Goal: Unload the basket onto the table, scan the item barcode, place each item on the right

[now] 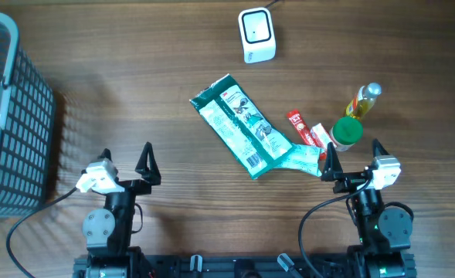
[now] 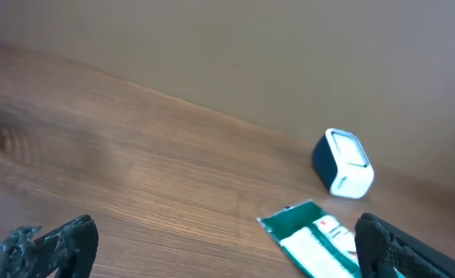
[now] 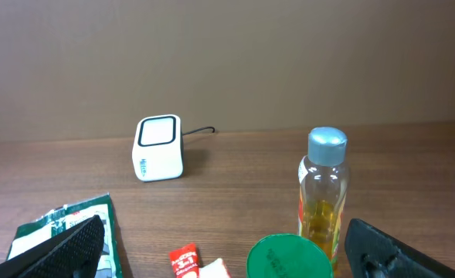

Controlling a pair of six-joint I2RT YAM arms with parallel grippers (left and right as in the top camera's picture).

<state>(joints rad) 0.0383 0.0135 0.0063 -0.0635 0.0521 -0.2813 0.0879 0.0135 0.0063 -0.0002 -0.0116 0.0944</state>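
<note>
Only the overhead view takes in the whole bench (image 1: 134, 85). It shows the grey mesh basket (image 1: 11, 116) at the left edge of the frame, cut off by the border, and both arms along the bottom edge. The left wrist view catches just a sliver of that basket in its upper left corner. The right wrist view alone shows the bottle (image 3: 322, 193) from the side, upright, with a grey cap and yellowish liquid in its lower part.

The green packet (image 1: 246, 127) lies flat at the centre of the overhead frame. Its long axis runs from upper left to lower right, and its lower end is just beside a red sachet (image 1: 304, 130). The white scanner (image 1: 256, 35) sits well apart near the top edge, its dark-rimmed window facing up.

A green-lidded jar (image 1: 347, 133) stands next to the bottle, and its lid hides what it contains. What the basket holds cannot be told.

The left pincer (image 1: 127, 154) is spread wide and holds nothing. So is the right pincer (image 1: 353, 150), just below the jar.
</note>
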